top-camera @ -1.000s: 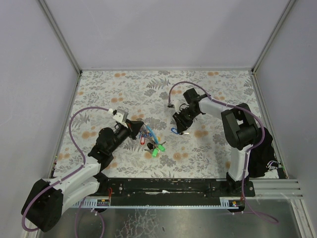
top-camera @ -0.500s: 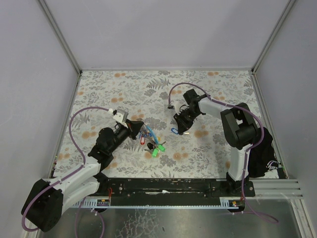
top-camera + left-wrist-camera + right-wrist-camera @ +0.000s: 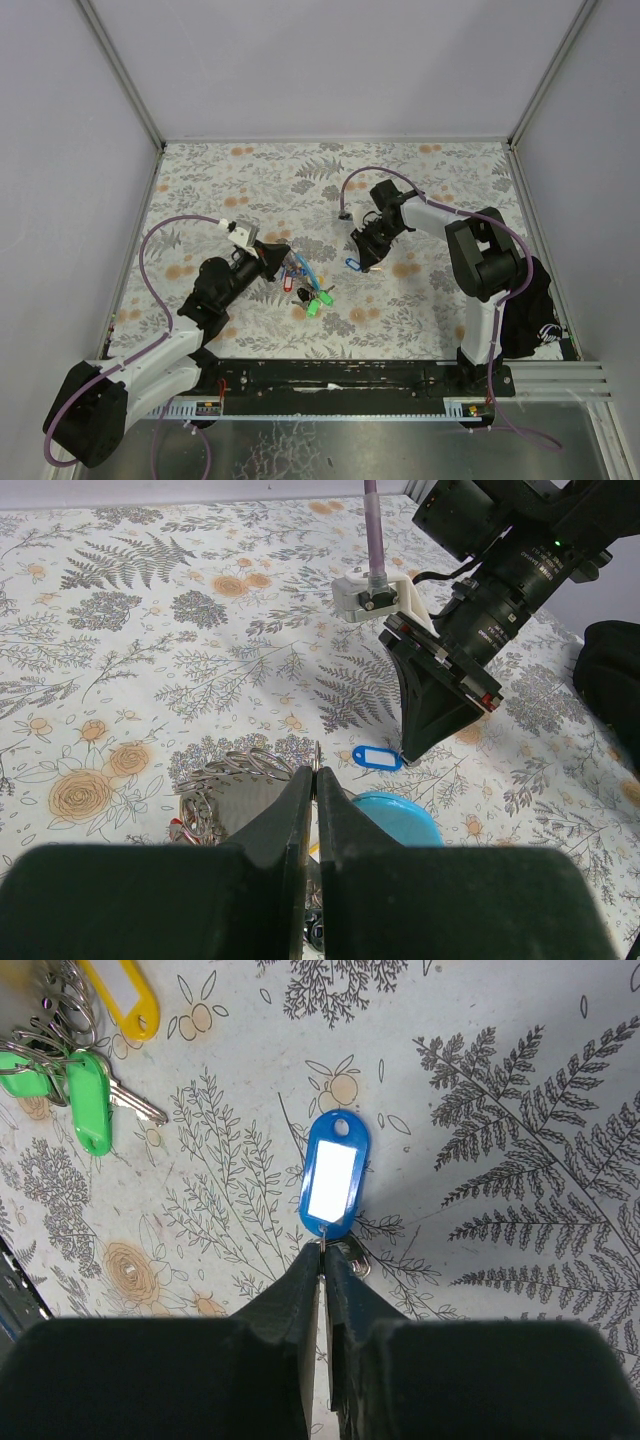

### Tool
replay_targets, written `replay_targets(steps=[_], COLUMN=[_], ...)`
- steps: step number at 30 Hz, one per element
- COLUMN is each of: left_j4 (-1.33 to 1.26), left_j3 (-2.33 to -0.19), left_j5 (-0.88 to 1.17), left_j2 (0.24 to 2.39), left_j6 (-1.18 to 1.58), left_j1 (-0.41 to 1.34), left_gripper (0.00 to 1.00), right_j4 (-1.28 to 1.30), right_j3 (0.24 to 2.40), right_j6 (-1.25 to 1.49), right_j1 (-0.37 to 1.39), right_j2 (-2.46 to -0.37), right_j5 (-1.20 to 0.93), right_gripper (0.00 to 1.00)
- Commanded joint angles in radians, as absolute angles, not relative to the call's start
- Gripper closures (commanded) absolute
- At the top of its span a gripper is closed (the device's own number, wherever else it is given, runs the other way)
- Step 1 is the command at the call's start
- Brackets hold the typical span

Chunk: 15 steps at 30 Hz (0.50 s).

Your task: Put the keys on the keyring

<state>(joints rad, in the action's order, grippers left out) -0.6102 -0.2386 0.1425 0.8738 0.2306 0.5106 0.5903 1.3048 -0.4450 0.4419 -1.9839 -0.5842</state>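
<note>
The left gripper [image 3: 311, 785] is clenched on the thin wire of the keyring [image 3: 238, 770], whose light-blue strap [image 3: 398, 818] lies just right of the fingers (the bunch rests on the floral table [image 3: 300, 180]). The right gripper [image 3: 322, 1255], tips down, is pinched to a slit around the small link at the near end of the blue key [image 3: 335, 1172]; its blade seems hidden beneath the fingers. 2 green keys [image 3: 88, 1100] and 1 yellow key [image 3: 128, 998] lie by the bunch, well apart from the blue key.

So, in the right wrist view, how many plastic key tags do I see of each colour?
blue tag: 1
green tags: 2
yellow tag: 1
Total: 4
</note>
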Motion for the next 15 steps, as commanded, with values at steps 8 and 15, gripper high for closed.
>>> replay_targets(steps=[8,15], left_j4=[-0.668,-0.724], left_j3=[-0.261,-0.251], left_j5=[0.169,0.319], left_j2=[0.858,0.882], left_j6=[0.232,0.206], left_j1=[0.515,0.516], left_gripper=[1.00,1.00], right_j4=[0.558,0.522], right_j3=[1.283,1.234], right_j6=[-0.421,-0.436], right_j1=[0.437,0.436], right_j2=[-1.904,-1.760], right_j5=[-0.579,-0.597], right_gripper=[1.00,1.00])
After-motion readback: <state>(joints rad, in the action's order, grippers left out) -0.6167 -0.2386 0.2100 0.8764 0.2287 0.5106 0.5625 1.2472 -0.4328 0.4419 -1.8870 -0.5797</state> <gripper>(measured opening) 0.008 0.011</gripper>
